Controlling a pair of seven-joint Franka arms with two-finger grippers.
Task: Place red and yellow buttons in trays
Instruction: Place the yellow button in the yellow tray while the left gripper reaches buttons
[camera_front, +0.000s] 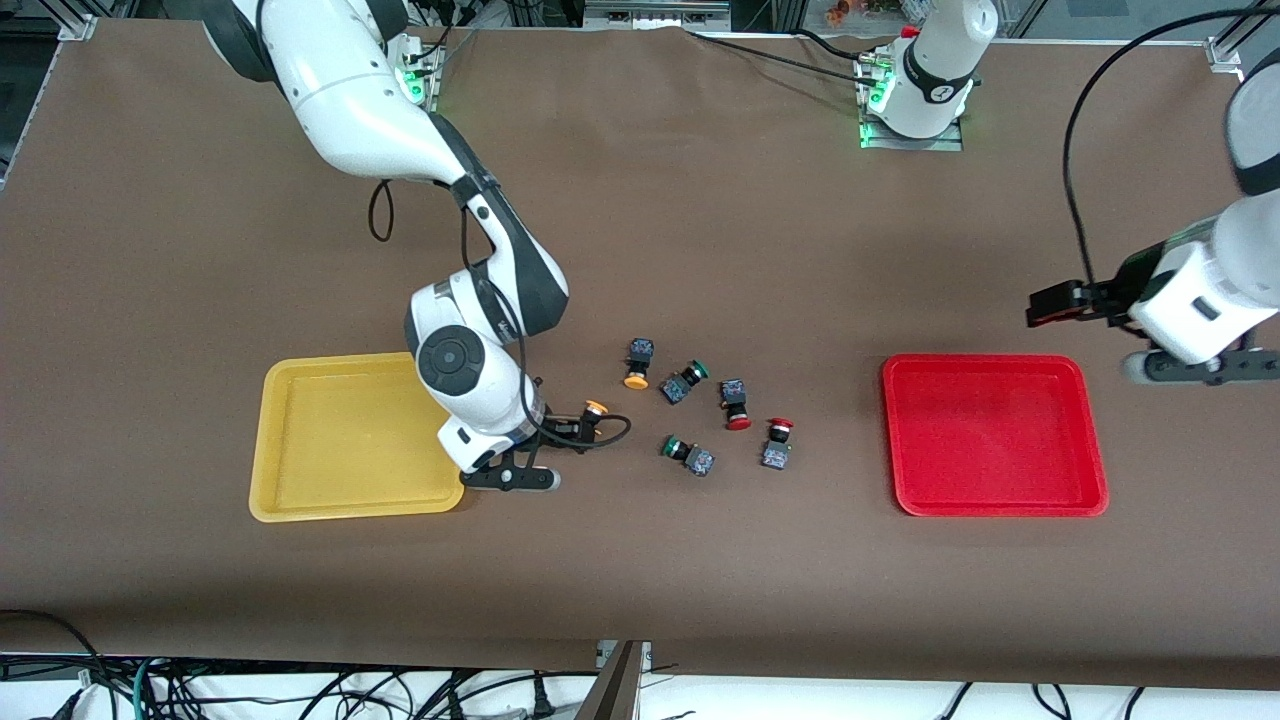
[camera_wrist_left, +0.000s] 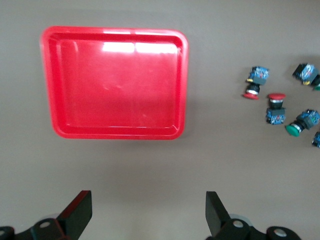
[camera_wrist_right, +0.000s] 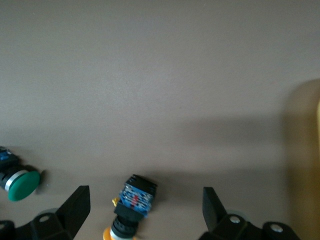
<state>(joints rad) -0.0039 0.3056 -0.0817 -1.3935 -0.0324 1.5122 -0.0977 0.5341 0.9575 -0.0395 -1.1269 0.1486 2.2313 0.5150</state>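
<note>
Your right pincer (camera_wrist_right: 142, 210) hangs spread wide, straddling a yellow-capped button (camera_front: 594, 409) lying on the brown bench (camera_front: 700, 250) beside the glossy yellow tray (camera_front: 350, 440).
Your left pincer (camera_wrist_left: 147, 212) waits wide open, holding nothing, near the smooth red tray (camera_front: 993, 434); other blocky buttons lie scattered between both trays.

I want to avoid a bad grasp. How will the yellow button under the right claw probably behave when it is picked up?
The yellow button lies on its side between the open right claw fingers, so its round cap may let it roll. Its blocky body offers flat faces to pinch. It looks small, probably light and rigid.
</note>
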